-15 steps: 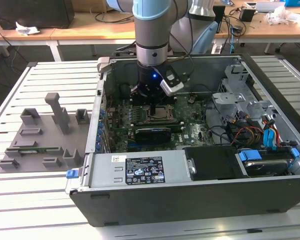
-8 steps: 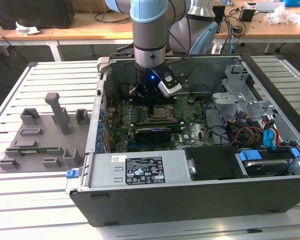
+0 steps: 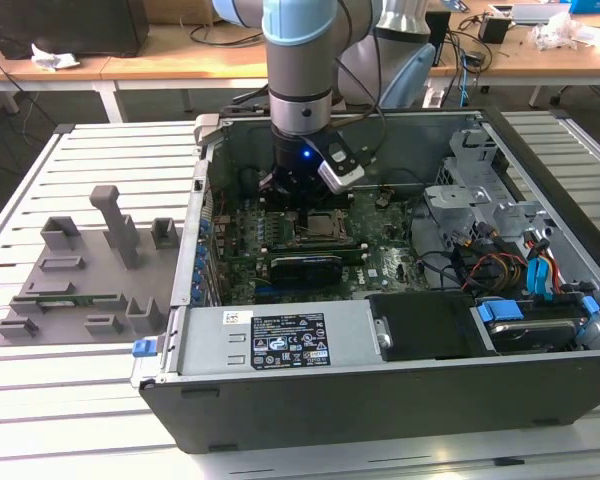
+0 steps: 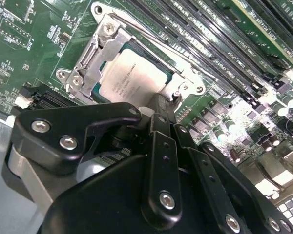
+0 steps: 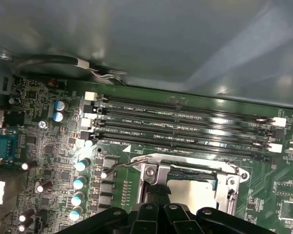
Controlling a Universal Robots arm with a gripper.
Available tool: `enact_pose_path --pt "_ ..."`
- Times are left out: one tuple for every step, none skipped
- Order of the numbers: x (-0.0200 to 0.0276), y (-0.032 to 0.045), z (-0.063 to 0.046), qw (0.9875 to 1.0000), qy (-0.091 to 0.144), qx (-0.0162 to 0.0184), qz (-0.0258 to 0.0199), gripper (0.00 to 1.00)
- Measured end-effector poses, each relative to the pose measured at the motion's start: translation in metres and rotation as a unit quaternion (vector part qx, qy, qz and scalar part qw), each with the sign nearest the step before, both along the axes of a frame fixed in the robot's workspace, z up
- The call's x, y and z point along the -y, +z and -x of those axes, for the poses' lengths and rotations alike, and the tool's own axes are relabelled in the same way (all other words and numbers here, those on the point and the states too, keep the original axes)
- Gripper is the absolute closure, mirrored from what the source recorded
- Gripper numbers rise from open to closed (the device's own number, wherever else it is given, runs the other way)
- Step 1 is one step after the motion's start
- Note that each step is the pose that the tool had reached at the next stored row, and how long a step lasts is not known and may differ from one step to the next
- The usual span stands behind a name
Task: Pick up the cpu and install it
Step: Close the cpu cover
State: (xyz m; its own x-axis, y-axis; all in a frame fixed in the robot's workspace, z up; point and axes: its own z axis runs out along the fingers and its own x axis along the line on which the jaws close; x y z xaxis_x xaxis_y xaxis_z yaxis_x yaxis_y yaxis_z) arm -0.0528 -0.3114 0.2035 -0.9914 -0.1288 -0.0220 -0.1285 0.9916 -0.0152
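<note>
The cpu (image 4: pixel 132 80), a flat silvery square chip, lies in the motherboard socket (image 3: pixel 322 226) with a metal frame (image 4: pixel 88 61) around it. In the first wrist view the cpu (image 5: pixel 191 192) shows partly behind the gripper's black links. My gripper (image 4: pixel 159 105) hangs low inside the open computer case (image 3: pixel 540 390), its tips closed together at one edge of the socket, just beside the chip and holding nothing. A thin wire lever (image 5: pixel 121 164) lies along the socket's side. My gripper (image 5: pixel 155 191) sits right over that side of the frame.
Black memory slots (image 5: pixel 185 126) run beside the socket. A grey plastic fixture tray (image 3: pixel 80 270) lies outside the case on the exterior view's left. Inside are a power supply (image 3: pixel 280 340), a drive cage (image 3: pixel 480 190) and loose cables (image 3: pixel 520 270). Case walls stand close around.
</note>
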Motion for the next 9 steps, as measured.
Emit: enact_pose_path --pt "0.0001 0.0002 -0.0007 1.0 0.0 -0.0002 0.0002 0.89" --pt "0.0001 0.0003 -0.0014 1.0 0.001 -0.0004 0.0003 0.89" --pt "0.0 0.0001 -0.0025 1.0 0.001 0.0002 0.0001 0.89" --pt "-0.0001 -0.0001 -0.0029 1.0 0.001 0.0005 0.0 0.89" --pt "-0.0001 -0.0001 -0.0028 1.0 0.001 0.0003 0.0 0.89" --pt "-0.0001 0.0001 -0.0027 1.0 0.001 0.0002 0.0001 0.89" --pt "-0.0001 0.0005 -0.0027 1.0 0.001 0.0002 -0.0001 0.89" --pt "-0.0001 0.003 -0.0026 1.0 0.001 0.0002 -0.0001 0.89" --pt "-0.0001 0.0048 -0.0026 1.0 0.001 0.0001 0.0001 0.89"
